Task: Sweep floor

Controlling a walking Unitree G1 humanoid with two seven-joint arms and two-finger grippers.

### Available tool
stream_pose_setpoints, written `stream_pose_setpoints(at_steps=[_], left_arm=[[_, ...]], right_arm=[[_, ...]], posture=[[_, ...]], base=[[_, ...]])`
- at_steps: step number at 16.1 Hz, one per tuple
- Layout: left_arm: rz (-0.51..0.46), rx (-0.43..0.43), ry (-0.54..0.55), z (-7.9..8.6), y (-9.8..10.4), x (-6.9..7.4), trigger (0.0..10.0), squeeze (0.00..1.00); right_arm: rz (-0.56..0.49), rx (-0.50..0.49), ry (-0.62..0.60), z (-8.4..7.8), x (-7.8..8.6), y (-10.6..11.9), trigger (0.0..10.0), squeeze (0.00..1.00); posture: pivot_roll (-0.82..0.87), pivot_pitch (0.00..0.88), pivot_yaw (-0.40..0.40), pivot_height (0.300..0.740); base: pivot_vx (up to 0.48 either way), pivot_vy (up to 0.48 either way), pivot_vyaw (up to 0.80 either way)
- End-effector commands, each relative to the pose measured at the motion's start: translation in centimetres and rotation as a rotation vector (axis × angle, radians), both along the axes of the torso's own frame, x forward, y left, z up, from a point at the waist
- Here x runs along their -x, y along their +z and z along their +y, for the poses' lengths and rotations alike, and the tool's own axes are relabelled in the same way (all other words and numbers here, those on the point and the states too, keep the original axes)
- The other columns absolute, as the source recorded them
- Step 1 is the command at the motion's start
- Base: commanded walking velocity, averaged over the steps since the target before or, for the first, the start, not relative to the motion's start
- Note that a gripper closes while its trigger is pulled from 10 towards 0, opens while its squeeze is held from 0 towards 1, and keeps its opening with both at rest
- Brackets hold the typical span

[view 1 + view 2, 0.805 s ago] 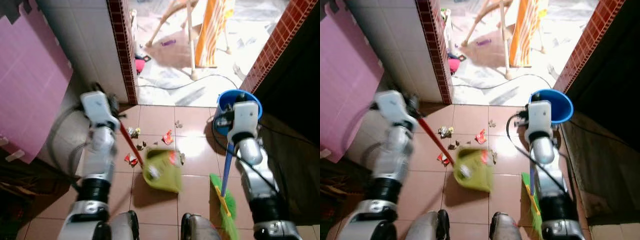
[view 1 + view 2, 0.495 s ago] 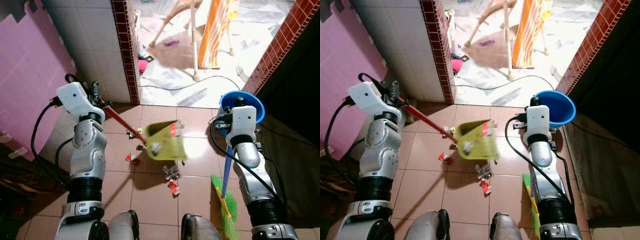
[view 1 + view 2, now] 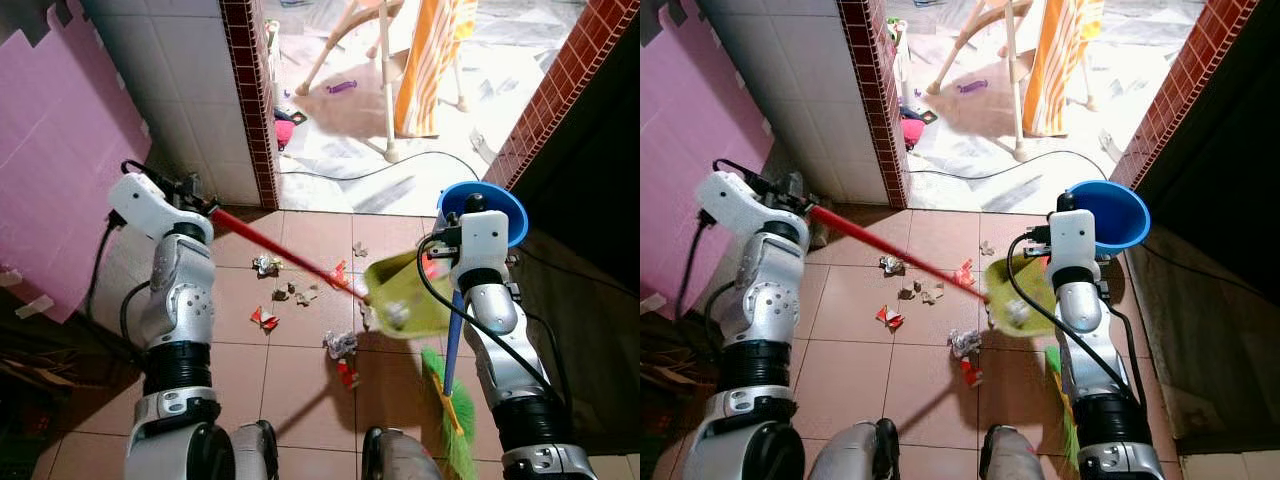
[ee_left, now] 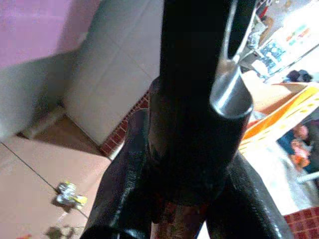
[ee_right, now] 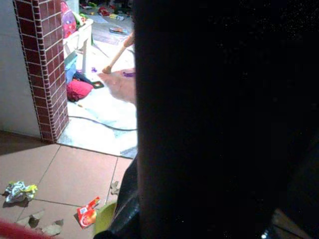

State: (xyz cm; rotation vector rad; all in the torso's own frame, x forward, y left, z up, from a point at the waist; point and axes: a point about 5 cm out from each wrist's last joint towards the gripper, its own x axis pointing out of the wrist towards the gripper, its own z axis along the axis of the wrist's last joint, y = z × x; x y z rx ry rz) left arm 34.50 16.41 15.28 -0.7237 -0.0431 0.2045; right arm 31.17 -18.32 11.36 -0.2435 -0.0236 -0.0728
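My left gripper (image 3: 204,208) is shut on the long red handle (image 3: 285,251) of a yellow-green dustpan (image 3: 405,298). The pan hangs tilted above the floor, just left of my right forearm and below the blue bucket (image 3: 484,199). In the left wrist view my black fingers (image 4: 122,199) clamp the red handle (image 4: 175,221). My right gripper (image 3: 459,293) is shut on the blue handle (image 3: 452,340) of a broom. Its green bristles (image 3: 452,412) rest on the tiles by my right foot. Crumpled wrappers (image 3: 264,265) and red scraps (image 3: 262,318) lie scattered on the tiles, and more litter (image 3: 342,347) sits below the pan.
A white tiled wall with a red brick edge (image 3: 252,100) stands at the left, and a pink panel (image 3: 60,160) leans further left. Ahead, a doorway opens onto a pale floor with a cable (image 3: 400,160), chair legs (image 3: 385,80) and an orange striped cloth (image 3: 428,60). A dark brick wall (image 3: 570,100) closes the right.
The dustpan has swung right to beside my right arm. Some litter that it hid before has come into view on the tiles. The broom has stayed put.
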Motion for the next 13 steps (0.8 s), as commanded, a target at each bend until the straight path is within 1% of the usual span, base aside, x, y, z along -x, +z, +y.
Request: stream_pose_setpoints(at_steps=[1,2,3,4,5,6,7,8,9,10,12,13], left_arm=[[-0.074,0.041,0.011,0.3,1.8,-0.3,10.0,0.0],[-0.077,0.031,0.007,0.3,1.9,-0.3,10.0,0.0],[-0.075,0.005,0.004,0.2,1.9,-0.2,10.0,0.0],[-0.075,-0.147,-0.006,0.1,2.2,-0.2,10.0,0.0],[-0.101,-0.265,-0.026,-0.3,2.7,-0.2,10.0,0.0],[-0.116,-0.328,-0.047,-0.6,2.9,-0.2,10.0,0.0],[-0.098,-0.331,-0.065,-0.8,2.7,-0.2,10.0,0.0],[-0.1,-0.366,-0.07,-0.9,2.7,-0.2,10.0,0.0],[-0.125,-0.388,-0.082,-1.1,3.0,-0.2,10.0,0.0],[-0.142,-0.36,-0.084,-1.4,3.5,-0.3,10.0,0.0],[-0.184,-0.358,-0.062,-1.7,5.0,-0.7,10.0,0.0],[-0.24,-0.382,-0.047,-1.9,6.7,-1.1,10.0,0.0]], right_arm=[[0.008,0.012,0.003,-0.1,0.3,-0.3,10.0,0.0],[0.01,0.015,0.003,-0.1,0.4,-0.4,10.0,0.0],[0.011,0.018,0.002,-0.1,0.4,-0.4,10.0,0.0],[0.003,0.031,-0.006,-0.2,0.4,-0.3,10.0,0.0],[-0.014,0.039,-0.013,-0.2,0.4,0.0,10.0,0.0],[-0.03,0.041,-0.019,-0.2,0.3,0.2,10.0,0.0],[-0.062,0.041,-0.017,-0.1,0.3,0.6,10.0,0.0],[-0.065,0.036,-0.019,-0.1,0.2,0.6,10.0,0.0],[-0.063,0.03,-0.02,0.0,0.2,0.6,10.0,0.0],[-0.057,0.006,-0.014,0.3,0.2,0.4,10.0,0.0],[-0.048,-0.006,-0.007,0.8,0.2,0.1,10.0,0.0],[-0.05,-0.009,0.008,1.2,0.1,0.1,10.0,0.0]], posture=[[-0.08,0.11,0.037,0.74],[-0.09,0.112,0.037,0.74],[-0.09,0.112,0.037,0.74],[-0.09,0.113,0.038,0.74],[-0.09,0.112,0.039,0.74],[-0.08,0.113,0.041,0.74],[-0.08,0.11,0.043,0.74],[-0.08,0.11,0.044,0.74],[-0.08,0.108,0.043,0.74],[-0.08,0.102,0.043,0.74],[-0.07,0.097,0.04,0.74],[-0.07,0.093,0.04,0.74]], base=[[0.0,0.0,0.0],[0.0,0.0,0.0],[0.0,0.0,0.0],[0.0,0.0,0.0],[0.0,0.0,0.0],[0.0,0.0,0.0],[0.0,0.0,0.0],[0.0,0.0,0.0],[0.0,0.0,0.0],[0.0,0.0,0.0],[0.0,0.0,0.0],[0.0,0.0,0.0]])
